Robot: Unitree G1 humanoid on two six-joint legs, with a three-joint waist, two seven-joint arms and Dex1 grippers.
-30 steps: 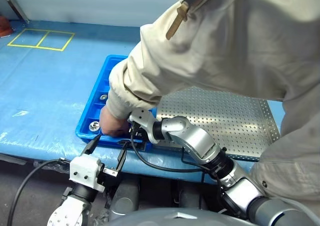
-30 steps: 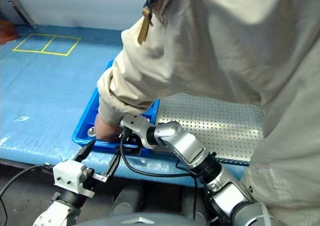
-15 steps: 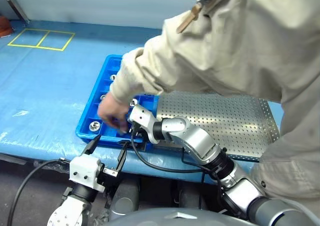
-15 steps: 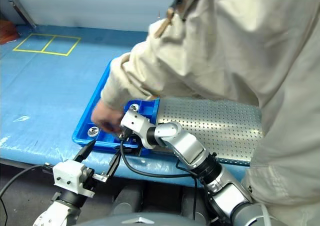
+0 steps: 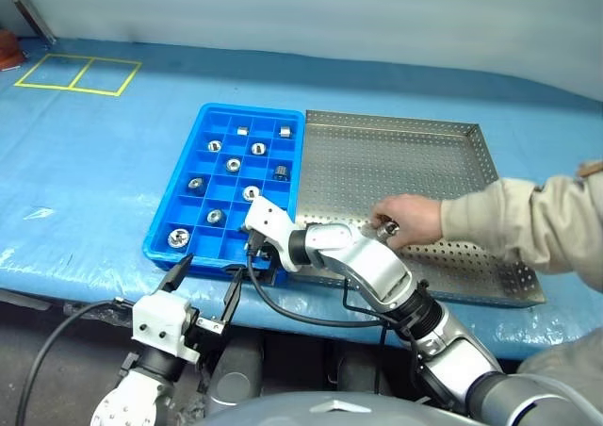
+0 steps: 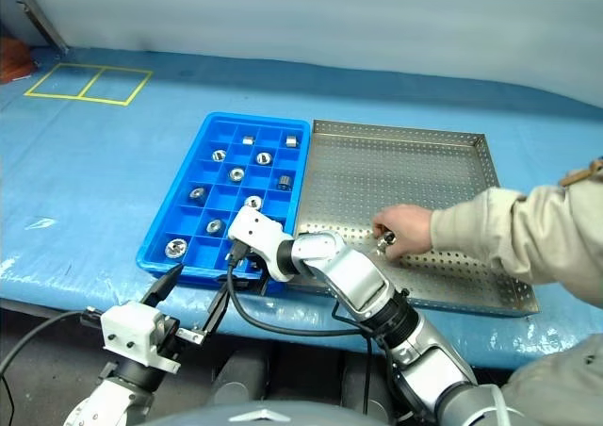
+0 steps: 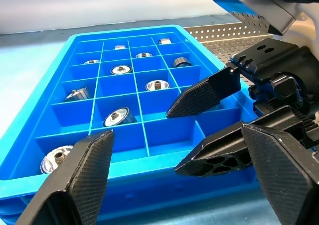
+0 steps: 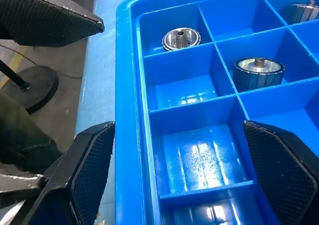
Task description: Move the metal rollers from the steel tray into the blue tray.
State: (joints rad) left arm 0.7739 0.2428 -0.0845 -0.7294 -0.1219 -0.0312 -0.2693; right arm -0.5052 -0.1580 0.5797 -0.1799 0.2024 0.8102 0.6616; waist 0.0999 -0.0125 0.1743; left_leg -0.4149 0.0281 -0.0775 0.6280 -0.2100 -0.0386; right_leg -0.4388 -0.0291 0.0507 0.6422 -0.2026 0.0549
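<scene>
Since a moment ago, the person's hand (image 5: 407,221) has left the blue tray (image 5: 184,196) and gone over to the steel tray (image 5: 424,167), and the person no longer leans over the bench (image 5: 85,172). Both robot arms look the same as before.

Now the hand rests on the steel tray's dotted floor, near its front edge, with something small and shiny at its fingertips. It may be one of the metal rollers (image 5: 234,165), but it is too small to be sure. Around the hand, the steel floor looks bare. Many rollers already sit in the blue tray, one to a box, and some boxes are still free.

The left tool (image 5: 201,281) hangs just off the front edge of the bench, its two fingers spread wide and holding nothing. The right tool (image 8: 184,150) hangs over the near corner of the blue tray, fingers also wide and holding nothing, with a free box right below it.

What could go wrong? The right arm lies close to the person's hand. If it swings toward the steel tray now, it could bump that hand. The right tool also sits low by the blue tray's wall, so a quick move could knock the tray and make the rollers jump out of their boxes.
</scene>
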